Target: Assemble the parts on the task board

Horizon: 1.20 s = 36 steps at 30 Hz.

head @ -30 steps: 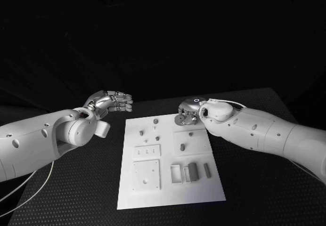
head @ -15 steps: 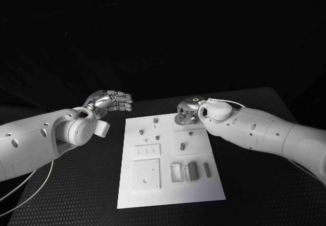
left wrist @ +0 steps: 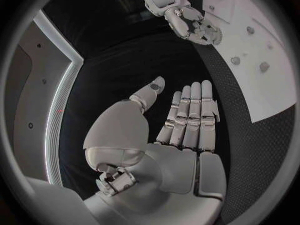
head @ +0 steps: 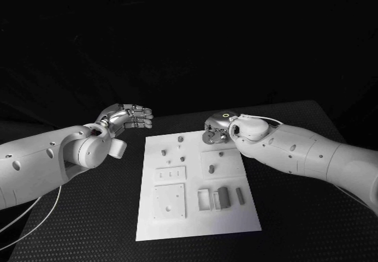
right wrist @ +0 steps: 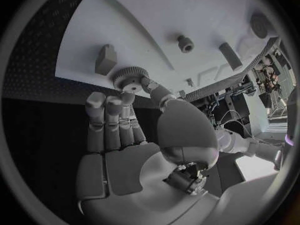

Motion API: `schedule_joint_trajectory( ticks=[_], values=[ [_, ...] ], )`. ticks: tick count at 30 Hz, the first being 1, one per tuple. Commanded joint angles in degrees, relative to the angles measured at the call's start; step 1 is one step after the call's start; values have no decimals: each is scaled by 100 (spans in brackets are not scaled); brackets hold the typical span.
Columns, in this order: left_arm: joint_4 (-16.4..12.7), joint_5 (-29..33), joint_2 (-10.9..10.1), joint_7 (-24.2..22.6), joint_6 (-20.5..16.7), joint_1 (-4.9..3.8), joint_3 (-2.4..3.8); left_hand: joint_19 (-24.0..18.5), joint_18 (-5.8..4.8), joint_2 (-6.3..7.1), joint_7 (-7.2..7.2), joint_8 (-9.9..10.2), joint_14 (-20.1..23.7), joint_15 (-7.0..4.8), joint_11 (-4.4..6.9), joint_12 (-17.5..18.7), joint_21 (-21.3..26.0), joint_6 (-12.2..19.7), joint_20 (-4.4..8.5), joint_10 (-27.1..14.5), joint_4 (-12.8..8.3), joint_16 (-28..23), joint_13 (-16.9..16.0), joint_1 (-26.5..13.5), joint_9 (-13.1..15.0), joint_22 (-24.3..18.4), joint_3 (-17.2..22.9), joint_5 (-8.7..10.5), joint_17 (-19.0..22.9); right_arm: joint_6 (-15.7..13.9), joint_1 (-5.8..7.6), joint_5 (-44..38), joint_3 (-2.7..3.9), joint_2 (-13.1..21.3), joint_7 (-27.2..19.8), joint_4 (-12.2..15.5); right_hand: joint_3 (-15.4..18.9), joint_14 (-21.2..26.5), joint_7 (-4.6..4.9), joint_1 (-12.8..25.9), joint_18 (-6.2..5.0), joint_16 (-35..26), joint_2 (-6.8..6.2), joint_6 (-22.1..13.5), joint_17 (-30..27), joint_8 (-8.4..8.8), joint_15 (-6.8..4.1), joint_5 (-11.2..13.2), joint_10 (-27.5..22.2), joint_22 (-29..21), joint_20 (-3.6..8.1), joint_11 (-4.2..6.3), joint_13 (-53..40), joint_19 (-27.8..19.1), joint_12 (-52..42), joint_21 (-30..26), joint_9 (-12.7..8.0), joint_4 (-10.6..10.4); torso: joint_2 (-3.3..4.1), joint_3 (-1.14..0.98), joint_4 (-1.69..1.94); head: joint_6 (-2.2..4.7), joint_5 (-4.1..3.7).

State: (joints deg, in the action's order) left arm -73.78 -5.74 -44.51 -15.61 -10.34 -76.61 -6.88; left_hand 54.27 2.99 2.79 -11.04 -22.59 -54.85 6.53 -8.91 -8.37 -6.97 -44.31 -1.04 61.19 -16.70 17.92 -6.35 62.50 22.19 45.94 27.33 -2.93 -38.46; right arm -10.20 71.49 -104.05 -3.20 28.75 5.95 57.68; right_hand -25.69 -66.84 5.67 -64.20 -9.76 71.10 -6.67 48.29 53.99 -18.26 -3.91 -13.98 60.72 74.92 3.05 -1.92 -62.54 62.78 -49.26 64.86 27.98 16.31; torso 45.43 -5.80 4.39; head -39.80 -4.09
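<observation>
Black textured desk (head: 94,218) carried the white rectangular task board (head: 197,218), over whose far edge the right robot hand (head: 217,131) pinched a small grey toothed gear (right wrist: 129,78) — best lowered level onto its peg — while the left robot hand (head: 126,117) hovered empty, fingers loosely spread.

The task board (head: 197,218) lies in the middle of the table (head: 299,218), its long side running away from the robot. The left hand (head: 126,117) hangs off the board's far left corner, over the table, while the right hand (head: 217,131) sits above the board's far right corner with a toothed gear (right wrist: 129,78) pinched at its fingertips. On the board, small pegs (head: 180,140) stand toward the far end, square plates (head: 169,202) lie to the near left, and open boxes and cylinders sit to the near right.
</observation>
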Motion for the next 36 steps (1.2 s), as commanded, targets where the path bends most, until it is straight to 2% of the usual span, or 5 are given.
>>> schedule_joint_trajectory(
  ticks=[1,12,22,28,36],
  values=[
    [-9,-17,7,-19,44,-3,4,17,41,-7,-39,22,-2,50,-13,16,28,2,-26,5,3,-31,5,-38,-6,-5,-22,-1,-6,220,-75,-216,-52,31,83,-53,23,-38,218,-49,-524,34,-1,287,-8,-43,-66,-1,5,121,25,45,14,8,-25,31,36,18,-4,0,359,-6,-2],
    [-9,-19,5,-8,32,-3,4,20,41,-9,-38,21,-4,49,-12,17,30,0,-26,8,2,-33,4,-37,-6,-4,-23,-1,-10,227,-75,-204,-56,37,88,-49,49,-62,182,17,-524,62,84,381,-12,-81,-98,-6,42,116,35,80,75,20,-58,66,94,15,-6,-1,360,-5,-4],
    [-9,-20,0,-4,39,-3,4,20,42,-7,-38,21,-6,49,-12,18,32,-1,-25,9,1,-35,4,-35,-7,-3,-25,-1,-12,140,-75,-184,-61,41,132,-52,36,29,315,332,-524,42,-254,-14,-24,195,5,-11,-90,74,25,-41,151,-7,-69,-2,6,-144,-6,-4,356,-7,-8],
    [-6,-24,-3,-4,42,-3,4,21,42,-7,-37,21,-6,49,-12,19,33,-2,-25,10,0,-36,4,-33,-8,-3,-25,-1,-14,96,-76,-269,-63,48,246,-38,-18,41,333,352,-524,52,-341,-44,-22,224,23,-7,-113,69,26,-60,161,4,-105,-16,-3,-204,-9,-2,359,-11,-11],
    [-4,-25,-7,-8,41,-3,4,23,42,-8,-37,21,-8,49,-11,20,34,-2,-25,11,1,-38,4,-32,-8,-3,-26,-1,-16,86,-79,-290,-63,61,288,-25,-52,40,330,373,-524,61,-388,-26,-23,221,21,-5,-119,69,29,-57,171,19,-133,-19,2,-265,-9,-6,357,-19,-13]
  ],
)
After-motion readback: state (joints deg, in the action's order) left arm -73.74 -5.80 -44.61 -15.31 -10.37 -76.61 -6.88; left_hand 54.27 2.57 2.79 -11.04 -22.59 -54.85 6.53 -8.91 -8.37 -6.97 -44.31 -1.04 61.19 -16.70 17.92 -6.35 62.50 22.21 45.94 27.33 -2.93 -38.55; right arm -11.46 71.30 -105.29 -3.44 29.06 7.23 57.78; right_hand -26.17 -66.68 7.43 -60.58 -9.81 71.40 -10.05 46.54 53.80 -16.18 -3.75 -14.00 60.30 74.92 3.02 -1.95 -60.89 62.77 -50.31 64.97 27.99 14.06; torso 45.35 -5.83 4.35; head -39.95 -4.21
